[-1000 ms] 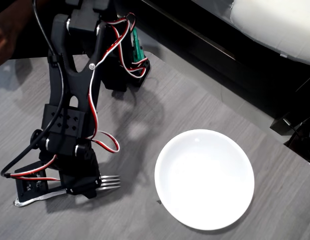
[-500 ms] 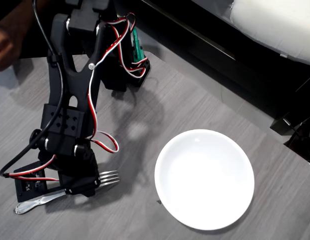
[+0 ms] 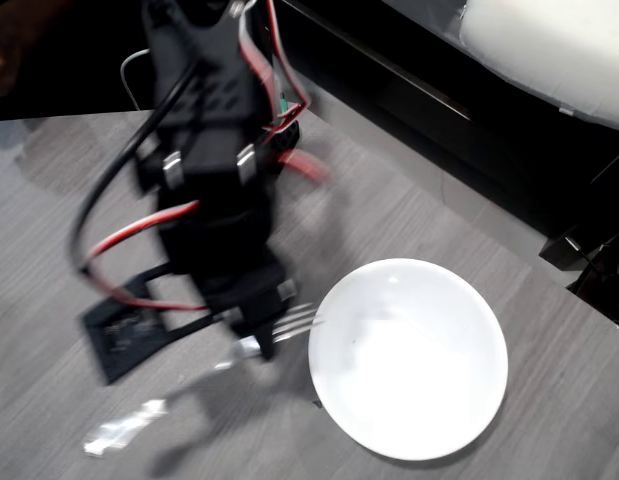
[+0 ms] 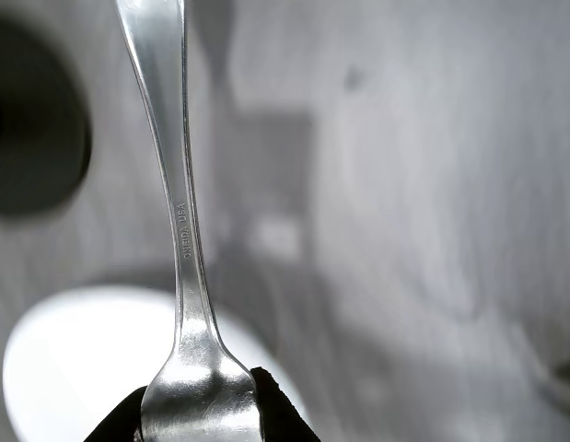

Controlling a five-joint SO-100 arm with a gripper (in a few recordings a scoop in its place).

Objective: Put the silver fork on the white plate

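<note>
The grey desk [image 3: 469,230] carries the white plate [image 3: 409,358] at right, bare and waiting. The blurred claw [image 3: 257,335] is clamped on the silver fork [image 3: 289,323] near its neck, tines at the plate's left rim, handle trailing back, likely for clearance.

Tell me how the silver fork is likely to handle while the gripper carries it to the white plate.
The silver fork looks like polished metal, so probably stiff but slippery. The gripper pinches it near the tines, leaving the long handle overhanging, so it may pivot or droop. Being slim, it is likely light; dropped on the glossy white plate, it might slide.
</note>
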